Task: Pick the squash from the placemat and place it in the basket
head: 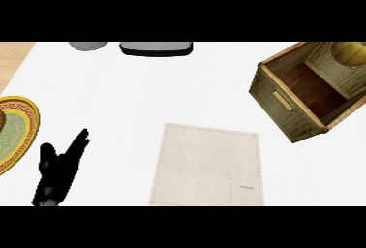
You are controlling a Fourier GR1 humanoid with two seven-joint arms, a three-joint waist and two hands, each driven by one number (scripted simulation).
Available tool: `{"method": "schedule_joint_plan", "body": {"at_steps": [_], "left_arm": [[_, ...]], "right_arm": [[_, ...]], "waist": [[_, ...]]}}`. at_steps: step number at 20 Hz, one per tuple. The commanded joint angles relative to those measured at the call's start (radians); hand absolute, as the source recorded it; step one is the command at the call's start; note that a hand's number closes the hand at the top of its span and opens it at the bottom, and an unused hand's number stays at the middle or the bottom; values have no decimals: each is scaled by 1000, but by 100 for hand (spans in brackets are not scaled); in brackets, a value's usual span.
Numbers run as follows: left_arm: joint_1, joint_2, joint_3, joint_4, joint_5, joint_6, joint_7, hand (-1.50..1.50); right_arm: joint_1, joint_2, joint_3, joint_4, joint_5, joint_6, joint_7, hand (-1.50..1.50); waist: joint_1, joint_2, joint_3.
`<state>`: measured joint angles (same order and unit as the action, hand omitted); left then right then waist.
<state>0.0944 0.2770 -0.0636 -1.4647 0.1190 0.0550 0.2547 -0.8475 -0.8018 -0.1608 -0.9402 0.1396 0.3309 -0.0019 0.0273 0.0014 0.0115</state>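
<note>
Squash (349,54) hangs above the basket's far side, far right of the left robot hand (61,164), which rests open and empty on the bench (129,97). Placemat (207,164) lies bare; the right robot hand is unseen, so any withdrawal should clear the basket's rim.

White counter (129,97); cream placemat (205,167) edged with faint stitching; olive-tan wooden basket (286,109) — reddish-brown inside; plate (22,138) with gold patterned rim — pale green centre; black left hand (57,169).

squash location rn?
Head view, top right: the squash hangs above the wooden basket, at its far end wall. The placemat, lower centre, has nothing on it.
</note>
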Motion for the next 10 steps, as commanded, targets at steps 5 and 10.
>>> {"method": "schedule_joint_plan", "body": {"at_steps": [5, 10], "left_arm": [[17, -51, -17, 84, -22, 5, -16, 0], [42, -31, -4, 61, -8, -33, -28, 0]], "right_arm": [[-70, -44, -80, 205, -4, 21, -160, -150], [-141, -116, -167, 293, -65, 56, -57, -150]], "waist": [[-8, 6, -11], [-9, 4, -11]]}}
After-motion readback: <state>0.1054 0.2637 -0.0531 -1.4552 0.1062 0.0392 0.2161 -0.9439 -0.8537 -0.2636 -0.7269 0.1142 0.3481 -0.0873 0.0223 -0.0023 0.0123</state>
